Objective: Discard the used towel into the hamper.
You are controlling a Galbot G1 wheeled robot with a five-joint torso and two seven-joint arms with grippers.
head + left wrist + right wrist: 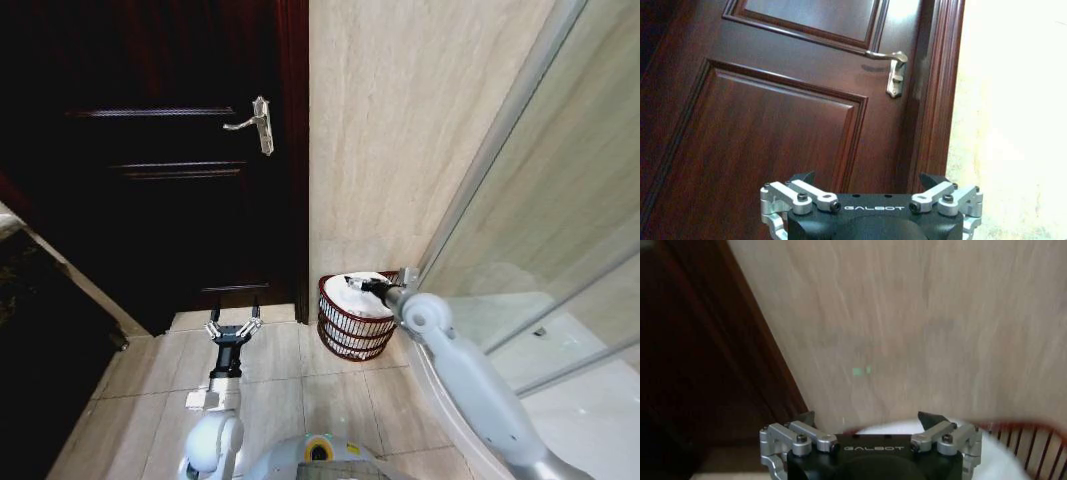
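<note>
The room is a small bathroom corner: a dark wooden door (150, 160) with a silver lever handle (258, 122), a beige stone wall (400, 130) beside it, a glass shower screen (540, 230) at 3 o'clock of the head view, and a floor (290, 385) of pale tiles.

The right arm (470, 385) is the biggest moving part. It reaches from 5 o'clock up toward the middle of the picture, and its right end effector (352, 284) is over the mouth of the hamper (352, 328). In the right wrist view the two dark fingertips (931, 417) stand clearly apart with nothing between them, so I judge it is open and holds nothing. It is probably placed there because this is the drop point, directly above the opening.

The left arm (222, 400) waits low at 7 o'clock, and the left end effector (233, 322) points to the door, also spread open and empty, away from the work.

The hamper stands on the floor in the corner, near the wall and just beside the curved base of the shower, at about 5 o'clock from the picture centre. Its long axis looks near to vertical, perhaps a little tilted, with the wider rim upward, so the mouth opens toward the end effector.

The white towel (362, 298) lies inside the hamper, heaped up to the rim. It is a crumpled mound, so I cannot tell a long axis for it.
</note>
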